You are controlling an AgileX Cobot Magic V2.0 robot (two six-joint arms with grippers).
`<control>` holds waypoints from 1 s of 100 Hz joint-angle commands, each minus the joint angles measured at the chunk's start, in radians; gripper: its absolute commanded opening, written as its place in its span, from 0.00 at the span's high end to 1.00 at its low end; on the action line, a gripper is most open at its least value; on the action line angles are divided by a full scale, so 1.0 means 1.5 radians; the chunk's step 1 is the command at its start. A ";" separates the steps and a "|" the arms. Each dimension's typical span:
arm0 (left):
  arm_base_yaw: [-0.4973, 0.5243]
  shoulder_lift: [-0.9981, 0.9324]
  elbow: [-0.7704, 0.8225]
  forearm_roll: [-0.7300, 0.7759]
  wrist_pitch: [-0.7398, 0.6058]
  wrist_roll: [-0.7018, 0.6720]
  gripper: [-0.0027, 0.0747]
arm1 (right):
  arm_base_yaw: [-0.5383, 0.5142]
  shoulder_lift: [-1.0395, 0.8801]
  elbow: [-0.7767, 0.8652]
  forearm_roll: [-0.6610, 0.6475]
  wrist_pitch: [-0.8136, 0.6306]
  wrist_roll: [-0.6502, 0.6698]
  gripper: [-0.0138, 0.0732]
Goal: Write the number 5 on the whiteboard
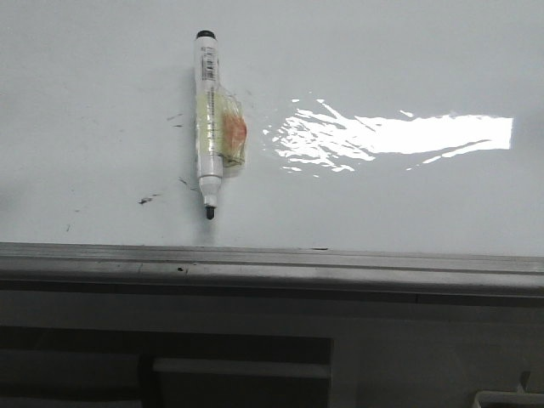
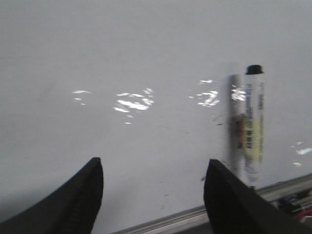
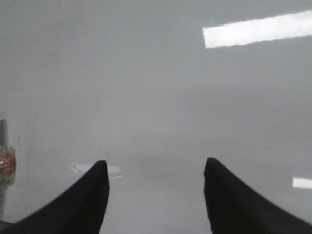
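Observation:
The whiteboard (image 1: pixel 382 68) fills the front view, glossy and white. A white marker (image 1: pixel 206 119) with a yellowish tape wrap lies on it, black tip pointing at the near rail. The number 5 is out of view in all three views. My left gripper (image 2: pixel 154 161) hovers open over the whiteboard (image 2: pixel 146 48), with the marker (image 2: pixel 254 126) just beyond one finger. My right gripper (image 3: pixel 156 161) is open over bare whiteboard (image 3: pixel 156 97), and only the marker's taped part (image 3: pixel 6 165) shows at the frame edge. Neither gripper appears in the front view.
A grey metal edge rail (image 1: pixel 272 263) runs along the board's near side, also seen as the rail (image 2: pixel 195 217) in the left wrist view. Faint black scuffs (image 1: pixel 149 200) lie left of the marker tip. Bright glare (image 1: pixel 399 136) sits right of the marker.

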 commanded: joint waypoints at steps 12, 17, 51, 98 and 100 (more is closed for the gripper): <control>-0.154 0.127 -0.052 -0.113 -0.144 0.029 0.42 | 0.019 0.014 -0.033 0.000 -0.034 -0.019 0.38; -0.189 0.158 -0.061 -0.120 -0.170 0.029 0.42 | 0.026 0.014 -0.033 0.000 -0.034 -0.023 0.38; -0.286 0.299 -0.072 -0.242 -0.279 0.029 0.42 | 0.046 0.014 -0.033 0.000 -0.039 -0.025 0.38; -0.286 0.346 -0.072 -0.275 -0.270 0.029 0.78 | 0.052 0.014 -0.035 0.002 -0.042 -0.025 0.38; -0.286 0.346 -0.072 -0.275 -0.270 0.029 0.84 | 0.054 0.014 -0.037 0.002 -0.042 -0.025 0.38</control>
